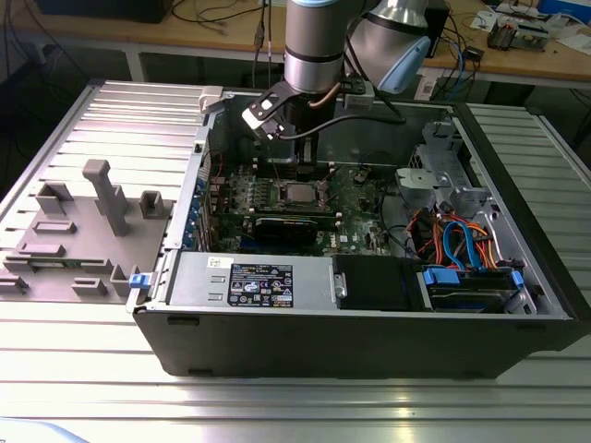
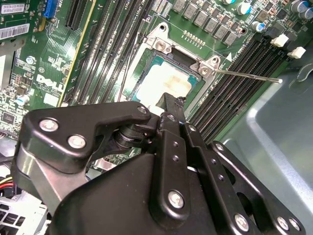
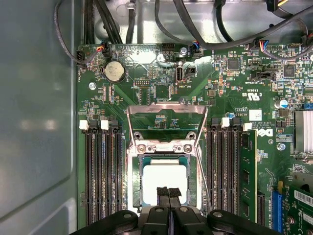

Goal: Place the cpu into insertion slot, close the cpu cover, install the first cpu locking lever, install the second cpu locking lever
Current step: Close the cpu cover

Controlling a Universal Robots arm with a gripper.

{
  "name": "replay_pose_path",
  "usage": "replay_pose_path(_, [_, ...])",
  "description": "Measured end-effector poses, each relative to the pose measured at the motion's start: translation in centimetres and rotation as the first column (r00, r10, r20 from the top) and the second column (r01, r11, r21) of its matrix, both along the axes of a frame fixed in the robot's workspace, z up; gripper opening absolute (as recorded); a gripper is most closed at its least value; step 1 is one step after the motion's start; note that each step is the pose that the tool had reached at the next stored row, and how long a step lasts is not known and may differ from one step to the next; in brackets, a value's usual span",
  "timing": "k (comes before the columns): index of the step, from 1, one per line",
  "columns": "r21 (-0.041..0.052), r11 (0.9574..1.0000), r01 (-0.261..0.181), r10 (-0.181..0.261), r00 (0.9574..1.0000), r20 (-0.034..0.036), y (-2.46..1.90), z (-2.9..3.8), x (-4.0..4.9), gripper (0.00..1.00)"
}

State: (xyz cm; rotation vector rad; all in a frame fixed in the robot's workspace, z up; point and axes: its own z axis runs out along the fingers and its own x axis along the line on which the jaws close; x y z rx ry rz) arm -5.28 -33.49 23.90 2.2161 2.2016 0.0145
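The cpu point(image 3: 164, 180) lies flat in the insertion slot point(image 3: 136, 188), silver top up; it also shows as cpu point(image 2: 164, 83) and cpu point(image 1: 300, 194). The cpu cover point(image 3: 166, 108) stands open, tilted up from its hinge beyond the socket. My gripper point(image 3: 168, 192) is shut with nothing visible between its fingers, tips over the chip's near edge; whether they touch it I cannot tell. In the second wrist view the gripper point(image 2: 171, 102) hides the chip's lower part. One thin locking lever point(image 2: 244, 74) sticks out unlatched; another lever point(image 3: 203, 181) runs alongside the socket.
Rows of black memory slots point(image 3: 102, 171) flank the socket on both sides. A black expansion card point(image 1: 295, 224), a power supply point(image 1: 249, 281) and coloured cables point(image 1: 452, 245) fill the case. A grey fixture point(image 1: 102, 198) stands on the table at the exterior view's left.
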Motion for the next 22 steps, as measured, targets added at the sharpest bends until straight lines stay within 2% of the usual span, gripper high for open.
replay_pose_path(7, [-0.0001,1.0000,0.000,0.000,1.0000,-0.0001,0.00,0.07,0.00,0.11])
replay_pose_path(10, [-0.0001,1.0000,0.000,0.000,1.0000,0.0000,0.00,0.56,0.00,0.11])
replay_pose_path(17, [-0.0004,1.0000,0.000,0.000,1.0000,-0.0003,-0.01,0.65,0.00,0.11])
replay_pose_path(22, [-0.0001,1.0000,0.000,0.000,1.0000,-0.0001,0.00,1.04,0.00,0.11])
